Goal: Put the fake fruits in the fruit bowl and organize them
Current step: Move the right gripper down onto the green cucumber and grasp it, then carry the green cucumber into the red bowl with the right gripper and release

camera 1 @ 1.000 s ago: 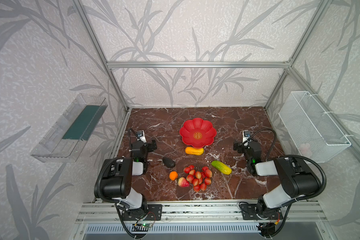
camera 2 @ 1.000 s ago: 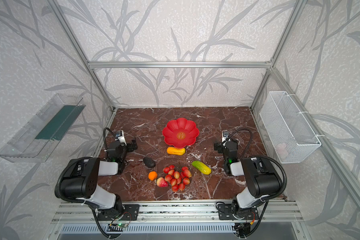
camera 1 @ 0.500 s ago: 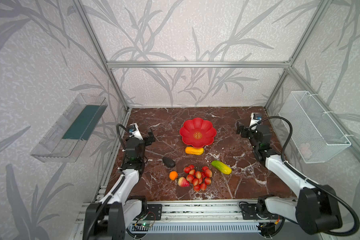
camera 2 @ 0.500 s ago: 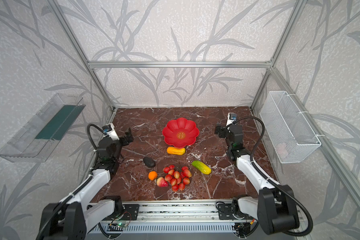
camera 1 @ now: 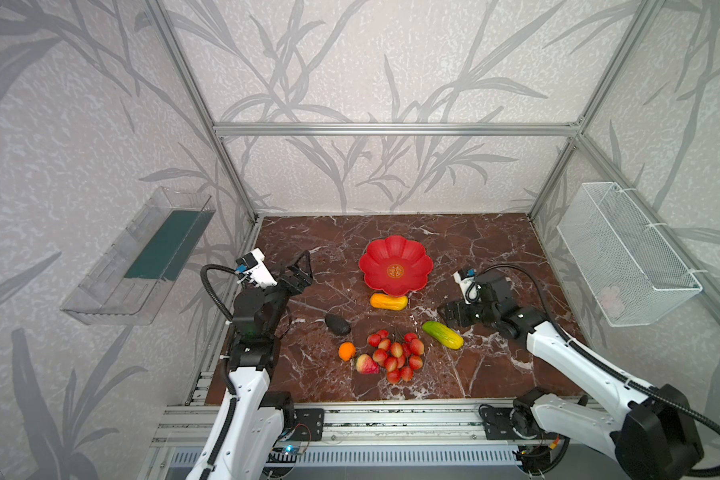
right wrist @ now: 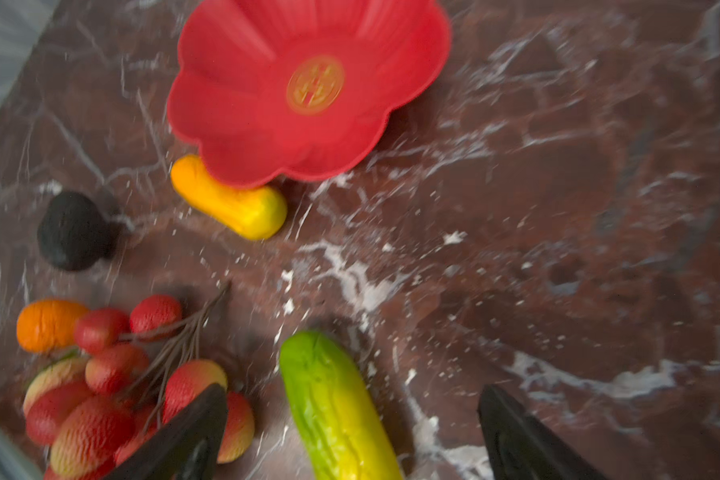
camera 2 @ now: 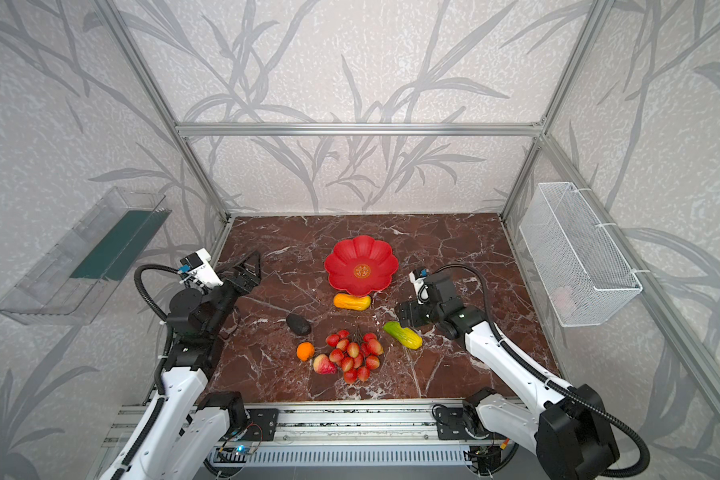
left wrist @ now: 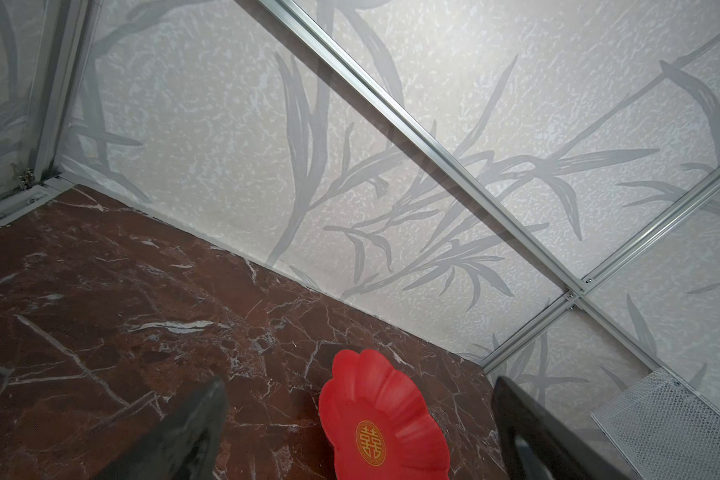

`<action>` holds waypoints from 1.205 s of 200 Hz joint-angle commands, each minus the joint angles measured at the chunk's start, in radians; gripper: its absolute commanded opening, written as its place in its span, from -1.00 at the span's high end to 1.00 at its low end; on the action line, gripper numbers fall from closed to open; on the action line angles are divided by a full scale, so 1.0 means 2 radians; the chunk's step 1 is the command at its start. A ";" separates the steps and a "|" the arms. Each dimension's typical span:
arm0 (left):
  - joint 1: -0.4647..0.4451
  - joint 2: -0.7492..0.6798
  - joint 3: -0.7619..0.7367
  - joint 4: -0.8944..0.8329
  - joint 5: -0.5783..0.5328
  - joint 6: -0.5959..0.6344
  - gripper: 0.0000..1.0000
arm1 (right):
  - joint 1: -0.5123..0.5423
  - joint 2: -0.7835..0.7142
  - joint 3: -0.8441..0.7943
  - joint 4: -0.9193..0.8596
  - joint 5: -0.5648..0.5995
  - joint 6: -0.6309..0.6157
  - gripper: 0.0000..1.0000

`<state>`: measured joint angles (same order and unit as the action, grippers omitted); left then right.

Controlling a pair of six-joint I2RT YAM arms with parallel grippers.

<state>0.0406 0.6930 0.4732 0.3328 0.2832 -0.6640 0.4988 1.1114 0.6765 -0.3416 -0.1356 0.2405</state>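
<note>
**Toy fruits on the counter, red bowl empty, R pincer over the green fruit**

Both top views show the bowl (camera 1: 375,257) mid-frame on the counter (camera 1: 495,241), w/ nothing in it. All six fruits lie below it in frame.

The R pincer (right wrist: 352,395) has its jaws apart and is empty, just beside the upper end of the green fruit (camera 1: 442,335). In the wrist view the fruit lies btwn the jaws, untouched. The L pincer (camera 1: 302,270), at left of frame, is also empty w/ jaws wide apart, and it is aimed toward the bowl.

Likely step: the R arm grasps the green fruit.
- Centre the jaws across its short axis, near the middle.
- Go low and close gently, since slick plastic prob rolls if pinched off-centre.
- Lay it along a petal, leaving room for the rest.

**Materials and shapes**
- **Bowl:** shallow, glossy red, flower-shaped w/ a scalloped rim and a gold emblem at centre.
- **Counter:** dark red marble look w/ white veins.
- **Yellow-orange fruit** (camera 1: 388,301): a smooth oblong at the bowl's lower rim, touching or nearly.
- **Avocado** (camera 1: 337,324): dark and matte, lower left.
- **Orange ball** (camera 1: 346,351): small.
- **Peach** (camera 1: 366,364): pink-red, tucked at the left edge of the berry bunch.
- **Berry bunch** (camera 1: 395,353): bumpy red berries on thin brown stems.
- **Green fruit:** fades from green to yellow, ridged, lying diagonal.
</note>
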 commanded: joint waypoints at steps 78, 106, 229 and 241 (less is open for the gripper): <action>0.003 -0.075 0.086 -0.351 -0.120 0.106 -0.91 | 0.068 0.155 0.037 -0.037 0.053 0.013 -0.75; 0.003 -0.086 0.085 -0.355 -0.128 0.111 -0.92 | 0.078 0.191 0.041 -0.022 0.055 0.025 -0.35; 0.001 -0.058 0.097 -0.488 -0.061 0.070 -0.76 | 0.075 0.321 0.343 -0.044 0.096 -0.062 0.35; 0.000 -0.061 0.083 -0.484 -0.041 0.051 -0.73 | 0.072 0.377 0.400 -0.058 0.106 -0.070 0.35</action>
<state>0.0406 0.5751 0.6655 -0.5789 0.1040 -0.4911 0.6525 1.6787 1.3254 -0.4122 0.0540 0.1711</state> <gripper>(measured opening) 0.878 0.433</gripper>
